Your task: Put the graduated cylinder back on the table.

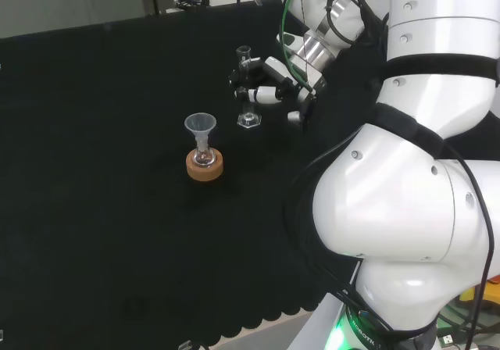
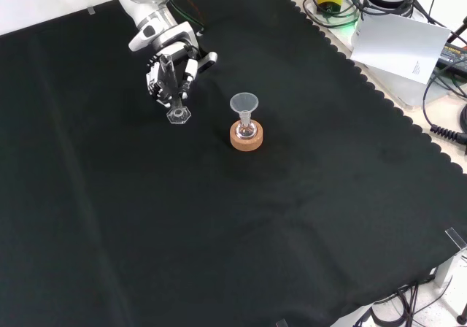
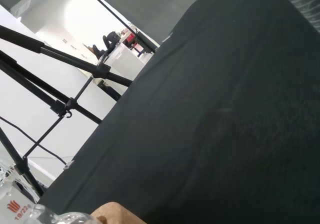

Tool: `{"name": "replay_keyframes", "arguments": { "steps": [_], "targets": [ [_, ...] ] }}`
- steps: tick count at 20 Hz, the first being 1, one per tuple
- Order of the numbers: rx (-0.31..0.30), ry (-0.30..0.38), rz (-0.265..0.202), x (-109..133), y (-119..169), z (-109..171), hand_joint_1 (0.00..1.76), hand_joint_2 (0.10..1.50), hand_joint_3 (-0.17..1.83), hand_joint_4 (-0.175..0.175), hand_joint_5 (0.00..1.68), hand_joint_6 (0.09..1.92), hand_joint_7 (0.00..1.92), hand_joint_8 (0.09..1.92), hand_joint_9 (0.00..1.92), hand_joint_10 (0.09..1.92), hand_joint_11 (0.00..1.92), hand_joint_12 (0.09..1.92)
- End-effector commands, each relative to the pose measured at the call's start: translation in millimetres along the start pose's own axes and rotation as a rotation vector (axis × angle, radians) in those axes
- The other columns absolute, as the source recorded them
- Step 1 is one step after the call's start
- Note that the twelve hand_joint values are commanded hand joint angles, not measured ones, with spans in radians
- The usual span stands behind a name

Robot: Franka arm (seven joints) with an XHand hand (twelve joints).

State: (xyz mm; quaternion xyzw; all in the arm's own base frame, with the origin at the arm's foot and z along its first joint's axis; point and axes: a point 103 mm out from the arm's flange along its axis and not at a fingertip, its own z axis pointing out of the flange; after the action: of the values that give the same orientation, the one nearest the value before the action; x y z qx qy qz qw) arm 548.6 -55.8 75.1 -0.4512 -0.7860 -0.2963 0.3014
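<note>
Glass graduated cylinder (image 1: 247,84) in hand (image 1: 269,84)

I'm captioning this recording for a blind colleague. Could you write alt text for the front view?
The robot's hand is curled round an upright clear graduated cylinder, whose base is at or just above the black cloth. To its right, apart from it, a small flask with a funnel in its neck sits on a cork ring.
</note>
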Motion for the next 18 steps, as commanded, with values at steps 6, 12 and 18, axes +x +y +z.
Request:
{"name": "replay_keyframes", "arguments": {
  "steps": [6, 12, 18],
  "targets": [
    [0.048, -0.019, 0.017, -2.7, -1.6, -6.0, 1.16, 1.12, -0.17, -0.095, 0.77, 0.78, 0.75, 0.63, 1.13, 0.25, 0.95, 0.98],
    [0.071, 0.008, 0.039, -6.9, -4.1, -5.2, 1.11, 1.09, -0.17, -0.092, 0.70, 0.75, 0.70, 0.64, 1.08, 0.21, 0.83, 1.07],
    [0.072, 0.015, 0.044, -6.6, -5.7, -6.4, 1.06, 1.03, -0.17, -0.091, 0.62, 0.74, 0.66, 0.65, 1.03, 0.21, 0.75, 1.13]
  ]
}}
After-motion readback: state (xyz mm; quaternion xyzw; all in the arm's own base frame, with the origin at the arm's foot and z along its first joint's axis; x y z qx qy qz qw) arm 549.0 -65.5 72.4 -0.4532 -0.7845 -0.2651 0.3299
